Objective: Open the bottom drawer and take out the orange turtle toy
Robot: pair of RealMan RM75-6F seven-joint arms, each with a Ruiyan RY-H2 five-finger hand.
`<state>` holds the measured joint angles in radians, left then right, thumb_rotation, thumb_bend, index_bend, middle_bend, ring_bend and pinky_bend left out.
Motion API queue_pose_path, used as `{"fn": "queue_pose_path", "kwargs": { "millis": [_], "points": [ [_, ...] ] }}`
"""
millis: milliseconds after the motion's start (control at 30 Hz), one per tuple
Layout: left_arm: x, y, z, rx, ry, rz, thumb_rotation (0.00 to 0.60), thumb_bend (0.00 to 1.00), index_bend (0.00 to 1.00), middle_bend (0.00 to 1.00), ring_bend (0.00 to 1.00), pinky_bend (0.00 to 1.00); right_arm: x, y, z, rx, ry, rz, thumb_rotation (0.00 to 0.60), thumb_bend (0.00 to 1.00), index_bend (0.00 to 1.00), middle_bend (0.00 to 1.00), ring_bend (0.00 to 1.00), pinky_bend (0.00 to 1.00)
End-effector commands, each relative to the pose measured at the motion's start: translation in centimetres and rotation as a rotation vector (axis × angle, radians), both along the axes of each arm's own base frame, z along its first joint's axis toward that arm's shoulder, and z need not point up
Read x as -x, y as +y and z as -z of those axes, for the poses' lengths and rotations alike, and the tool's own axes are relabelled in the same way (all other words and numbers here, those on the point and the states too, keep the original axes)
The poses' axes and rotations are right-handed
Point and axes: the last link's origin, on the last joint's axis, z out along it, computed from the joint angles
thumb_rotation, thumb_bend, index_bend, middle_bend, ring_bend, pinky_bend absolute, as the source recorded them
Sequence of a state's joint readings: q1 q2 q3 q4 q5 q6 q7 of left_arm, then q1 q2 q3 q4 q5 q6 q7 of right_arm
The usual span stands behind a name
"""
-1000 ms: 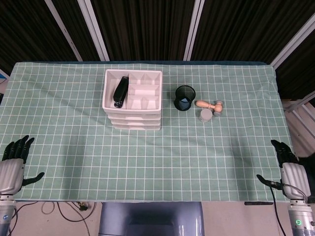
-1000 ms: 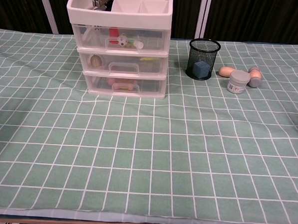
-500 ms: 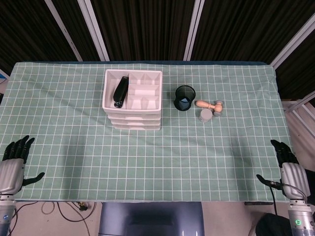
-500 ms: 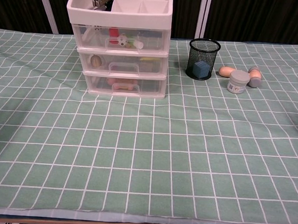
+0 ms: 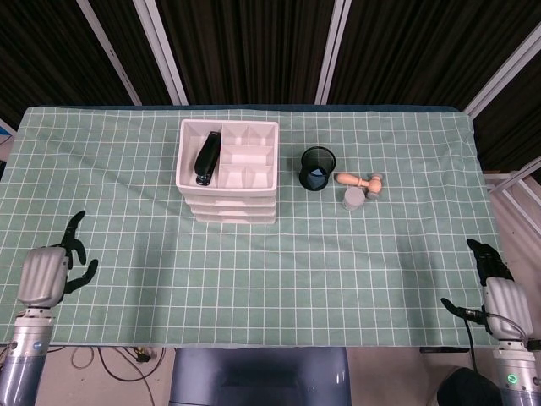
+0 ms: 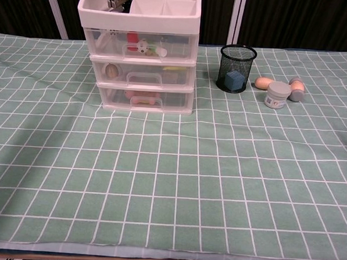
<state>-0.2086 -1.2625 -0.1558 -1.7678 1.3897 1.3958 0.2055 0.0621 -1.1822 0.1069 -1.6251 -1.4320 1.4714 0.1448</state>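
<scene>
Left hand over the near left edge of the surface, fingers partly curled, holding nothing. Right hand at the near right corner, fingers apart, empty. Drawer unit stands far ahead of both hands, nearer the left one. Bottom drawer closed; orange turtle toy dimly visible inside through the clear front. Mesh cup just right of the unit.
</scene>
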Motion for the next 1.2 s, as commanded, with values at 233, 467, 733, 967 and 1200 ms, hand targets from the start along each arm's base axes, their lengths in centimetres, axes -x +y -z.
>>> {"fn": "queue_pose_path", "kwargs": {
  "millis": [233, 467, 733, 967, 1200],
  "points": [
    [-6.5, 4.3, 4.9, 0.198, -0.243, -0.051, 0.6, 0.54, 0.15, 1.0, 1.0, 1.0, 0.0, -0.1, 0.0, -0.004, -0.024, 0.013, 0.6, 0.13, 0.0, 0.1, 0.0, 0.18],
    [-10.9, 5.5, 9.6, 0.406, -0.497, -0.186, 0.6, 0.55, 0.15, 1.0, 1.0, 1.0, 0.1, -0.2, 0.0, -0.007, -0.061, 0.028, 0.6, 0.13, 0.0, 0.1, 0.0, 0.18],
    [-13.8, 6.8, 14.0, 0.54, -0.657, -0.312, 0.6, 0.56, 0.15, 1.0, 1.0, 1.0, 0.1, -0.3, -0.1, -0.011, -0.094, 0.045, 0.6, 0.13, 0.0, 0.1, 0.0, 0.18],
    [-15.5, 8.1, 16.1, 0.572, -0.733, -0.351, 0.6, 0.56, 0.15, 1.0, 1.0, 1.0, 0.2, -0.4, -0.1, -0.012, -0.114, 0.057, 0.6, 0.13, 0.0, 0.1, 0.0, 0.18],
    [-16.2, 9.0, 18.0, 0.575, -0.852, -0.423, 0.6, 0.56, 0.15, 1.0, 1.0, 1.0, 0.2, -0.4, -0.1, -0.017, -0.128, 0.061, 0.6, 0.13, 0.0, 0.1, 0.0, 0.18]
  ]
}}
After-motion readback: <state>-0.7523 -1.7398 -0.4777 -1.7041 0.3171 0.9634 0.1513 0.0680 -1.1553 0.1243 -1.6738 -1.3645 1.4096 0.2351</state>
